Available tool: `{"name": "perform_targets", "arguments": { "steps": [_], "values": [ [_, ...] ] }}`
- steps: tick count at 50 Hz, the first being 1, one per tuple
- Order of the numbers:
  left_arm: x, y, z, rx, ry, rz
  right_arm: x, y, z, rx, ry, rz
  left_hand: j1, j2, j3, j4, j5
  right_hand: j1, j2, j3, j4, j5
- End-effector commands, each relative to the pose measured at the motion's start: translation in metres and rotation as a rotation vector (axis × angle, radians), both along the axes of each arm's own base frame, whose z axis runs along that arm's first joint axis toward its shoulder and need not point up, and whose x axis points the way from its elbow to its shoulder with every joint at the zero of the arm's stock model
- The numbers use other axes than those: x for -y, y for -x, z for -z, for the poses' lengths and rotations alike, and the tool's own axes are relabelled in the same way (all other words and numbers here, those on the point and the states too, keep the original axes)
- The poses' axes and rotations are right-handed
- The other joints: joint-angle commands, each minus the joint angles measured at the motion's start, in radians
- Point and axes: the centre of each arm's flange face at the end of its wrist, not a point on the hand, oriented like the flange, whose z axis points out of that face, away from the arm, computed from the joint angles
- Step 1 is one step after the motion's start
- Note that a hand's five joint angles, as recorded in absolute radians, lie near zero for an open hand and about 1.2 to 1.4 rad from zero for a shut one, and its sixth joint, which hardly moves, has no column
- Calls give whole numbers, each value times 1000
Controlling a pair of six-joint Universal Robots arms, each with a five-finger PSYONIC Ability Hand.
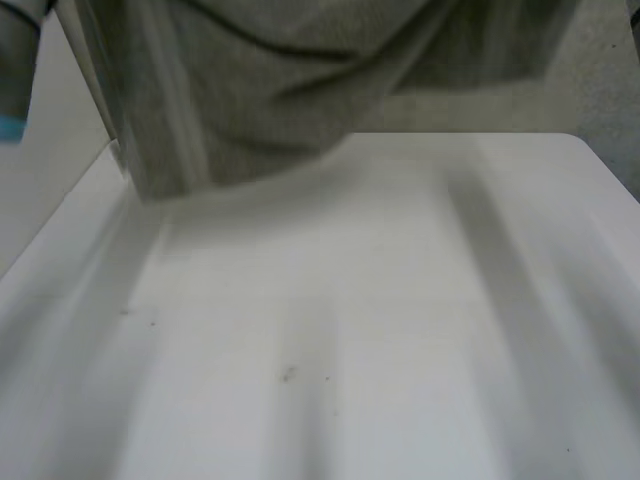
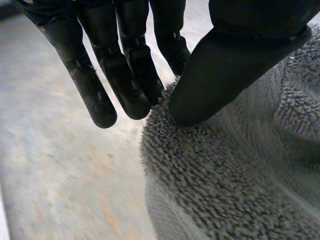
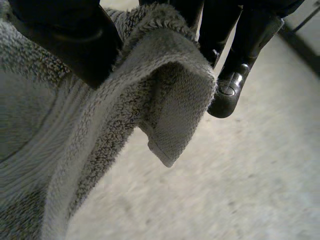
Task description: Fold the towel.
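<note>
Grey terry-cloth towel (image 1: 280, 90), thick and looped in its pile, is held up by both hands. In the left wrist view the black left hand (image 2: 225, 70) pinches one edge of it: the thumb presses on the fuzzy cloth and the nearest fingers (image 2: 127, 75) reach straight behind that edge, while the outer ones stand free beside it. In the right wrist view the black right hand (image 3: 65, 40) grips a corner, thumb on one face of the cloth and fingers (image 3: 227, 90) behind the other, so that the corner, with its flat hemmed band, flops over between them and points downward. From the hands the towel hangs in soft folds and creases; in the head view its lower edge hangs at the far edge of the smooth white table (image 1: 350, 330), and whether it touches the tabletop cannot be told. The grey left arm (image 1: 15, 60) with its light-blue cap stands just beside the cloth
</note>
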Motion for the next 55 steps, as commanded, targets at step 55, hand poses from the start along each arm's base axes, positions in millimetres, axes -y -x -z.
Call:
{"name": "perform_targets", "arguments": {
  "steps": [55],
  "values": [
    [-159, -96, 227, 301, -975, -39, -126, 98, 209, -760, -1188, 191, 215, 179, 180, 178, 201, 81, 84, 80, 63, 72]
  ]
}}
